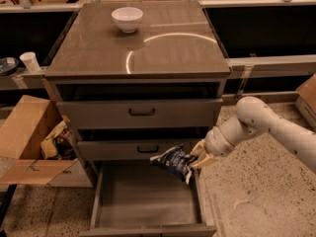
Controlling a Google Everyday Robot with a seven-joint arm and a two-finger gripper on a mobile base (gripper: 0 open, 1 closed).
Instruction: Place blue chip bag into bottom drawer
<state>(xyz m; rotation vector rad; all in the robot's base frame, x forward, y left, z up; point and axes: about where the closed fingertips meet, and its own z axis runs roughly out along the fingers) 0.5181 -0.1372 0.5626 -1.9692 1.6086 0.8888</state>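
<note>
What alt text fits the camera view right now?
The claw holds the blue chip bag above the open bottom drawer, near its right wall. A white bowl sits on the cabinet top.

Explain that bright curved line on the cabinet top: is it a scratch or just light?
In the camera view it looks like glare: a pale arc of reflected light on the glossy cabinet top; the bottom drawer lies in dim shadow, below the gripper holding the blue chip bag.
</note>
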